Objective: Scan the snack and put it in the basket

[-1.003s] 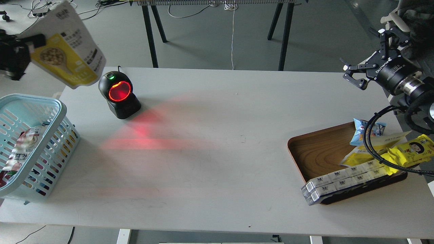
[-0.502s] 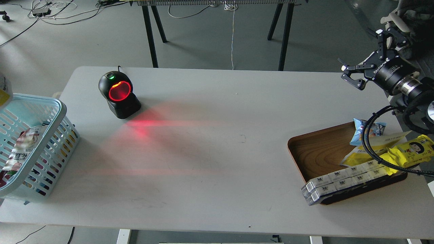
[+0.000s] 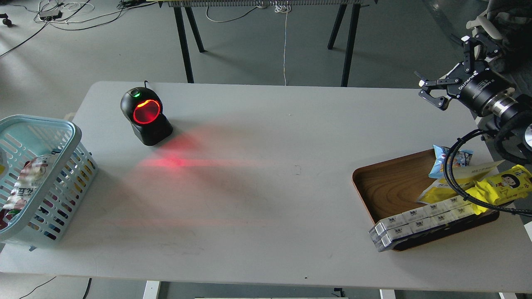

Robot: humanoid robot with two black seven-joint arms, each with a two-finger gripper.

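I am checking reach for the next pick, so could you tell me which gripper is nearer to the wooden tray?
Right. The right gripper hangs open beyond the wooden tray, above the table's far right corner. The left gripper is out of view.

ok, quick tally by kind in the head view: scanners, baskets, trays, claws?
Black scanner: 1
Light blue basket: 1
Brown wooden tray: 1
Claws: 1, the right claw, open above the table's far right corner; the left one is out of view
Total: 4
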